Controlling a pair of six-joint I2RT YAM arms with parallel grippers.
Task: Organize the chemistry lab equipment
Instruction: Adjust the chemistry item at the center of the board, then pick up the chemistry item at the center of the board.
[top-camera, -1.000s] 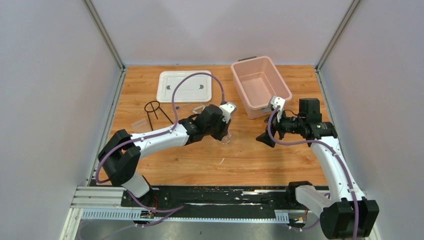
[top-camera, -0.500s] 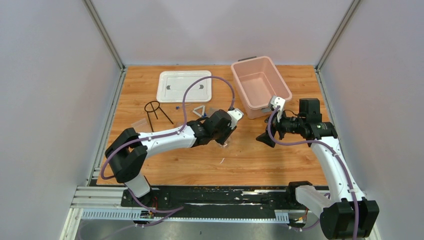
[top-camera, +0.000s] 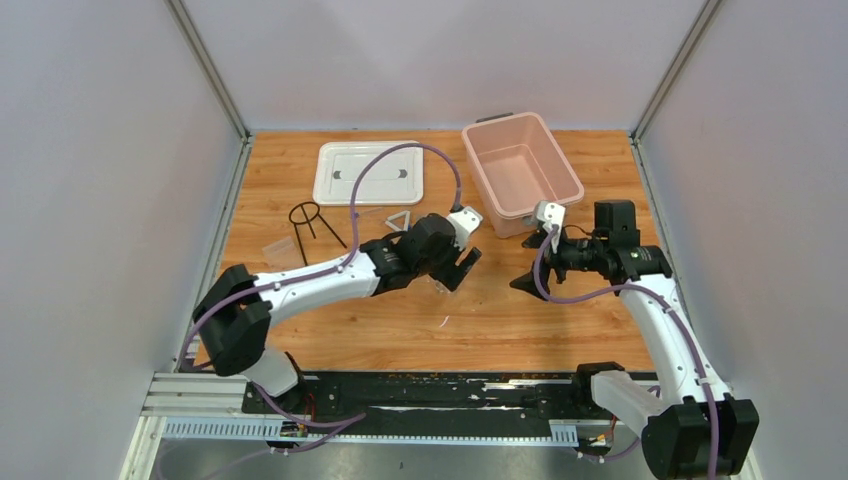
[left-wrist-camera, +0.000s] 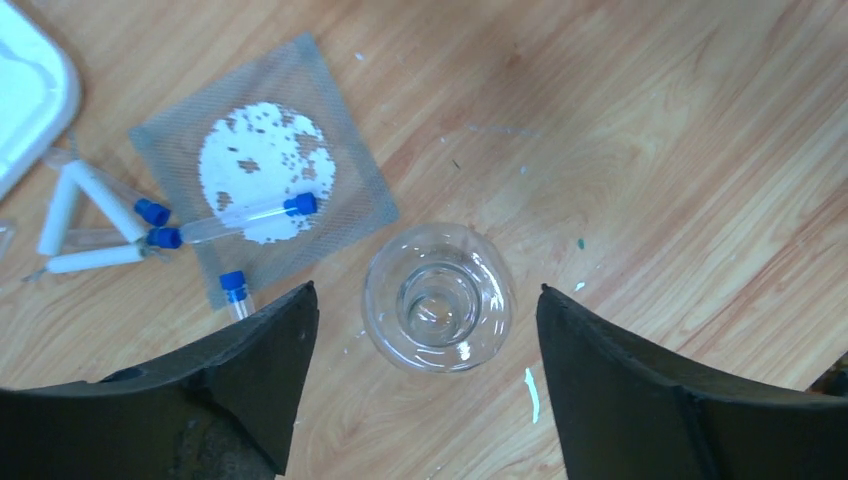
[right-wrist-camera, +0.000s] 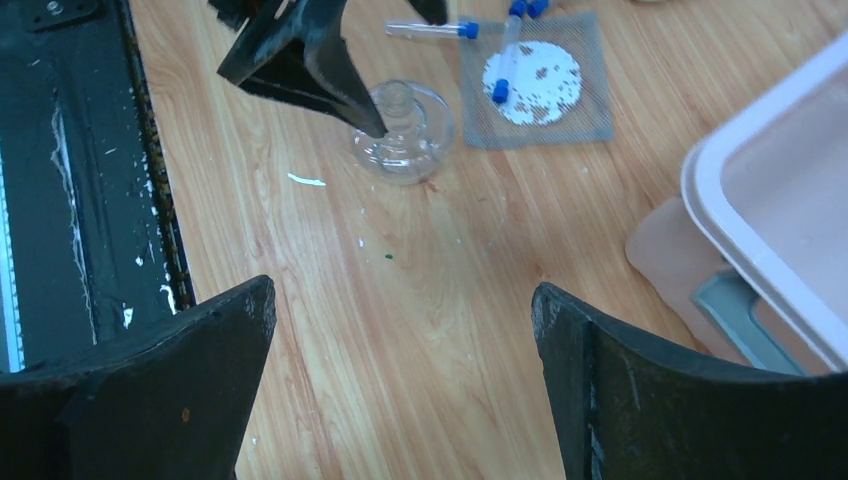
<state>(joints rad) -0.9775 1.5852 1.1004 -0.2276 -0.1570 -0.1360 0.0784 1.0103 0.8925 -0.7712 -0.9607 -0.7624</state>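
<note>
Flask position: the clear glass flask (left-wrist-camera: 438, 300) stands upright on the tabletop (left-wrist-camera: 650, 150), mouth up, and you look straight down its neck in the left wrist view.
Left jaws: released and spread wide. The flask sits between them with bare wood showing on both sides, the gap narrower on the picture's right. You have no grip on it.
Cross-check: from the right wrist view one left finger overlaps the flask (right-wrist-camera: 403, 135) at its neck; you cannot tell contact from that angle.
Right jaws: released and wide apart, holding nothing, over bare wood well away from the flask, with the pink bin (right-wrist-camera: 720, 160) off to one side.
Mesh square: the grey mesh square (left-wrist-camera: 265, 190) with a white disc (left-wrist-camera: 262, 165) lies flat just beyond the flask, outside the left jaws.
Tubes: one blue-capped tube (left-wrist-camera: 250, 212) lies across the disc. A second tube (left-wrist-camera: 235, 290) lies at the mesh edge, just beside the left-hand finger in that view.
Triangle: the small white triangle (left-wrist-camera: 90, 220) lies beside the mesh, with two more blue caps at its corner.
Far left: the black wire tripod (top-camera: 310, 222) stands near the white lid (top-camera: 368, 172), well apart from both jaws.
</note>
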